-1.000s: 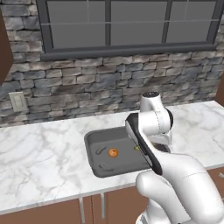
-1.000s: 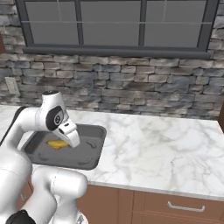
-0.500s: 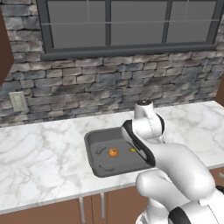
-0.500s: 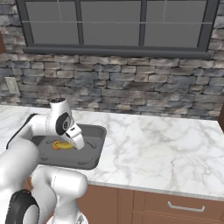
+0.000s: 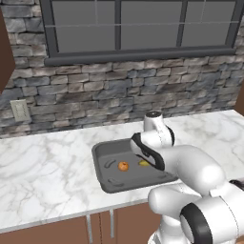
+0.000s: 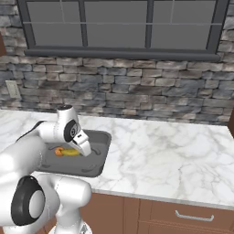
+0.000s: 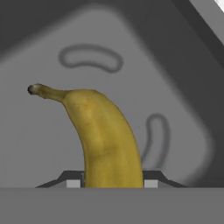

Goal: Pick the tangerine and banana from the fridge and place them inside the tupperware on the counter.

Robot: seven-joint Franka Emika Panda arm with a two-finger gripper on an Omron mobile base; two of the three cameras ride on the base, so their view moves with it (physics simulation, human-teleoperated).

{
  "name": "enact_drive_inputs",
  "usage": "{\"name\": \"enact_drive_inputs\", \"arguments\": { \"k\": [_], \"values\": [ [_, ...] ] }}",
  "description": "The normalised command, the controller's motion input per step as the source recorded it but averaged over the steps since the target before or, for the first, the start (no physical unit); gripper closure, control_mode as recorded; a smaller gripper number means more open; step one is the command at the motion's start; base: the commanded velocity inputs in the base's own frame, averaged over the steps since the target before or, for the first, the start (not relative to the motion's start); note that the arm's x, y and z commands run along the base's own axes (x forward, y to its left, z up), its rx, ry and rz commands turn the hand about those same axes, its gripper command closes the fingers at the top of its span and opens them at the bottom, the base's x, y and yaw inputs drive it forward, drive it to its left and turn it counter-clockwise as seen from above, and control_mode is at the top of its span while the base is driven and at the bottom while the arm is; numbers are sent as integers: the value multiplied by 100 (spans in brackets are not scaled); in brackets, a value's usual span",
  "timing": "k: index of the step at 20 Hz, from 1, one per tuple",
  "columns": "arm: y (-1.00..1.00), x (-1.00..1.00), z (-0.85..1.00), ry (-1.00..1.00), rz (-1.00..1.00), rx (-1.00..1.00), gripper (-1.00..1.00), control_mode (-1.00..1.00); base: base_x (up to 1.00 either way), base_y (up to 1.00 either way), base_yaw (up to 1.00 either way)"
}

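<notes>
Your hand (image 7: 113,183) was down low inside the tupperware (image 5: 107,177), and from the hand view the banana (image 7: 105,140) stood right between the two dark fingertips (image 7: 70,180), one at either side of its lower end, so your hand was clamped on the banana. Its stem tip pointed up toward 10 o'clock in that view, with the grey tray floor and its moulded ridges behind it. From the left base view, the tangerine (image 5: 123,166) sat on the tray floor near the middle, and a sliver of banana (image 5: 144,163) showed just beside it at 3 o'clock, tucked against the arm's wrist. From the right base view, the banana (image 6: 69,153) lay low in the tupperware (image 6: 98,157) under the wrist, the tangerine (image 6: 58,151) peeking out at its 9 o'clock end. The tupperware rested on the counter (image 6: 164,160), toward the front edge, with the stone wall and the dark-framed window behind. Whether the banana already touched the tray floor, you could not tell from these views.
</notes>
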Motion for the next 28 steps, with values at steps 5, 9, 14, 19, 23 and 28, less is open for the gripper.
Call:
{"name": "enact_drive_inputs", "arguments": {
  "k": [5, 9, 14, 19, 23, 28],
  "values": [
    [5, 16, -26, 0, 2, 0, 100, -100, 0, 0, 0],
    [2, 18, -26, 0, 1, 0, 100, -100, 0, 0, 0],
    [0, 19, -20, 0, 1, 0, 100, -100, 0, 0, 0],
    [5, 16, -19, -1, 0, 0, -100, -100, 0, 0, 0],
    [6, -10, 3, -6, 0, 0, -100, -100, 0, 0, 0],
    [0, -62, 71, -18, 0, 0, -100, -100, 0, 0, 0]
  ]
}}
